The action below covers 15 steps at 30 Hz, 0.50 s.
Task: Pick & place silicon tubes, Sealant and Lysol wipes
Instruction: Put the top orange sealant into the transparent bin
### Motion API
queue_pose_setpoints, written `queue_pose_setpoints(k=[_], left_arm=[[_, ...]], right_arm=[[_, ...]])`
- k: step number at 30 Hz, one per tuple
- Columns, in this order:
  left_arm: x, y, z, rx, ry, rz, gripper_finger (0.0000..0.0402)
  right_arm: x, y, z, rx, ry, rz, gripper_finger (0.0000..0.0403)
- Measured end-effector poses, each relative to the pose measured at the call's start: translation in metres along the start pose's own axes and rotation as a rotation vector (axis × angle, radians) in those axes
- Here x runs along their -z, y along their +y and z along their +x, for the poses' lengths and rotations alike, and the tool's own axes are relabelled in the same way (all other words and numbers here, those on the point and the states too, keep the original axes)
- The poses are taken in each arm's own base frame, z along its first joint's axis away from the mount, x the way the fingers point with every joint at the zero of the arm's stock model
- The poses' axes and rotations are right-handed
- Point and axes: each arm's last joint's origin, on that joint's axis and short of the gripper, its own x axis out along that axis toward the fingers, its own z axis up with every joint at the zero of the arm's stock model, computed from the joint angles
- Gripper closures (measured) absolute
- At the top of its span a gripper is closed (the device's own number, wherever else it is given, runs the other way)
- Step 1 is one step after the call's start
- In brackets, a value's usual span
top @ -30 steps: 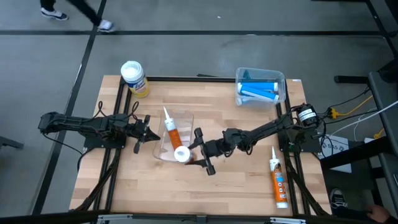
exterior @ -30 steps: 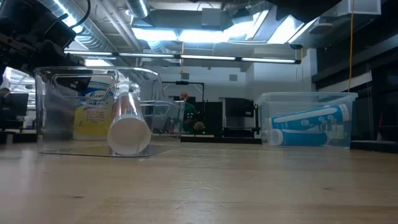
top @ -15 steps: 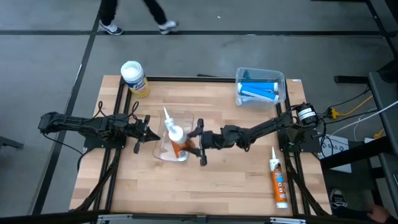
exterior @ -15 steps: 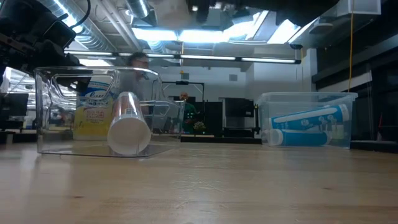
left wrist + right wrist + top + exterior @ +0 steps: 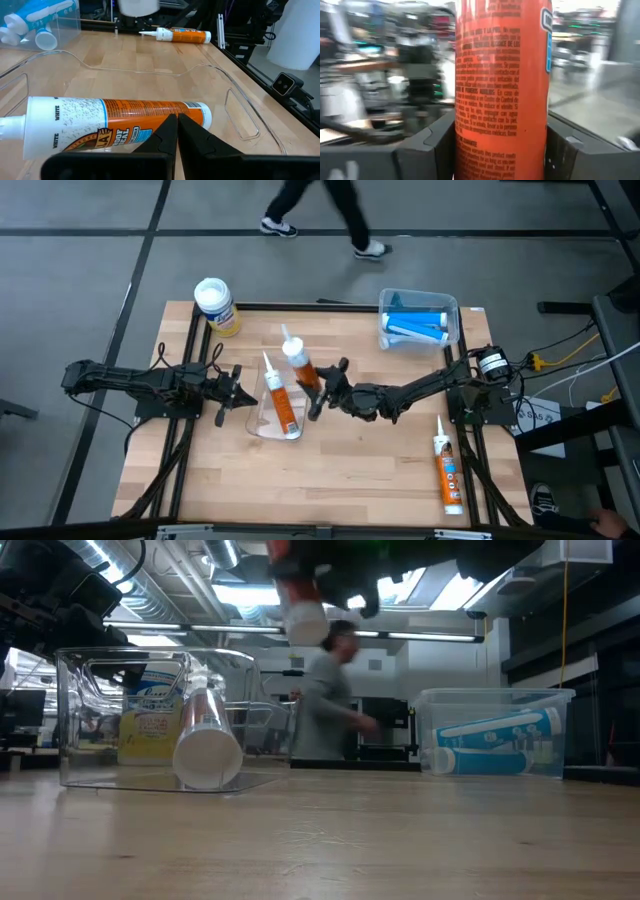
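My right gripper (image 5: 320, 386) is shut on an orange sealant tube (image 5: 300, 363), held in the air over the far right part of a clear bin (image 5: 303, 368). In the low view the tube (image 5: 303, 602) is high up, with its white end toward the camera. A second orange tube (image 5: 284, 406) lies on its side in the bin. My left gripper (image 5: 236, 386) is shut and empty just left of the bin, level with that tube (image 5: 115, 125). The yellow Lysol wipes canister (image 5: 216, 306) stands upright at the far left corner. My right gripper pinches the tube's orange body (image 5: 502, 125) between its two fingers (image 5: 432, 145), in the half away from the nozzle. The fingers come level from the table's right and lie across the tube. The tube is lifted clear and slanted, nozzle (image 5: 286, 333) toward the far left.
A clear tub (image 5: 452, 312) with blue tubes (image 5: 416, 326) stands at the far right. Another orange tube (image 5: 447, 471) lies near the right edge. A person walks past behind the table (image 5: 325, 690).
My right gripper has carried the orange tube from the bin's near right corner toward the table's far edge. The tube has turned from end-on to the high camera to slanted, nozzle toward the far left. It now shows at the top of the low view.
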Motion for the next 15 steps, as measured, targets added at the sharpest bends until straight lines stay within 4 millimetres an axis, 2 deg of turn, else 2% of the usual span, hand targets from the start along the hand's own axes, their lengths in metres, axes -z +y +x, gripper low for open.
queue_pose_setpoints(k=[6, 15], left_arm=[[0.0, 0.0, 0.0, 0.0, 0.0, 0.0, 0.0389], [0.0, 0.0, 0.0, 0.0, 0.0, 0.0, 0.0392]], right_arm=[[0.0047, -0.0076, -0.0004, 0.232, 0.026, 0.001, 0.0193], [0.005, -0.0105, 0.0031, 0.192, 0.019, 0.147, 0.0193]])
